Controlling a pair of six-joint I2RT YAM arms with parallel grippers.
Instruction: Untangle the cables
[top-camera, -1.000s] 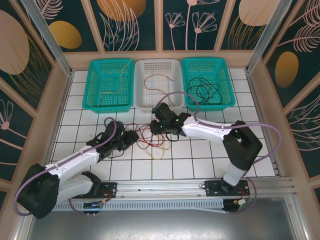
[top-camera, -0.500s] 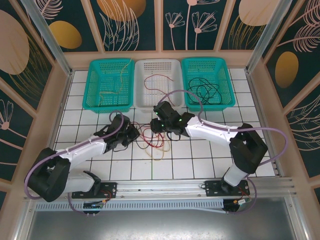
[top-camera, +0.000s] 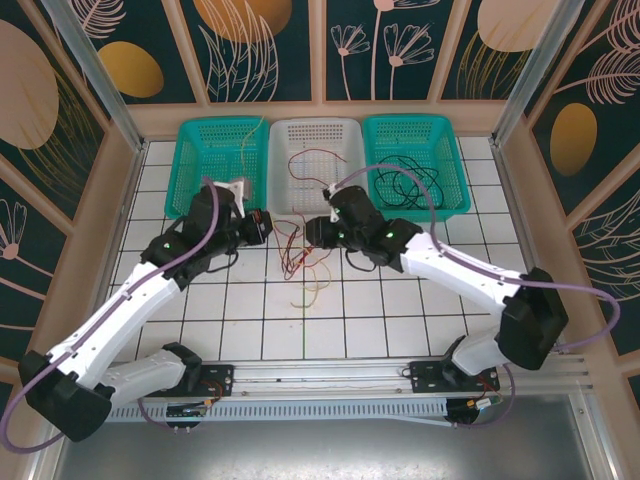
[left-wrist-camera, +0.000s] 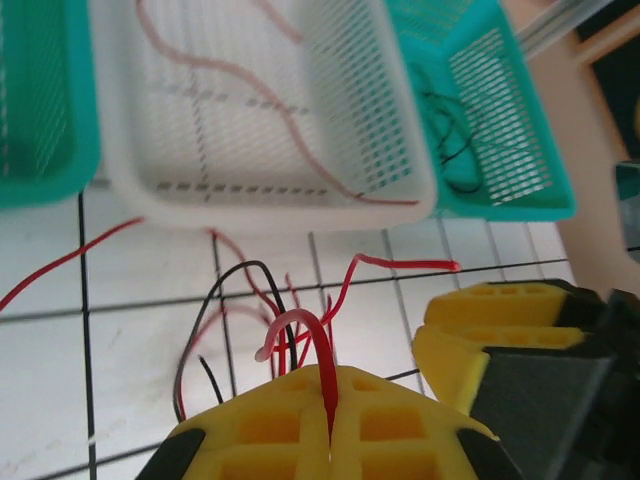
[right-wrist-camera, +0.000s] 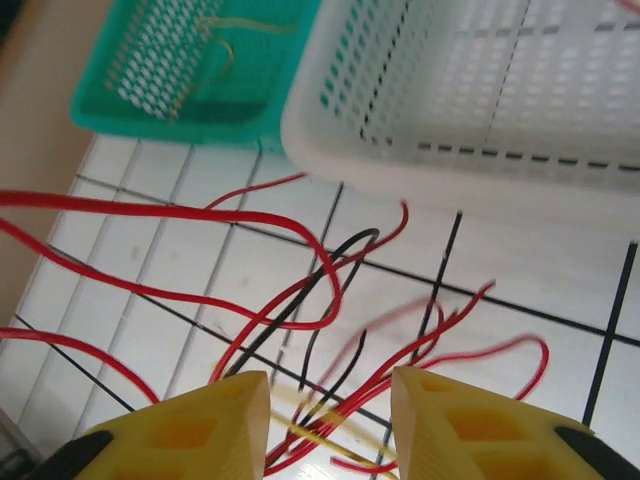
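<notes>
Left wrist: left hand (left-wrist-camera: 330, 445) pinches red cable (left-wrist-camera: 322, 365), leading right into tangle (top-camera: 301, 264) between the hands, just beneath the spread right hand (right-wrist-camera: 330, 405)

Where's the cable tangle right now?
Top view, table centre: tangled cables lie just before the white basket, between left gripper, pinching a red strand, and right gripper.
</notes>
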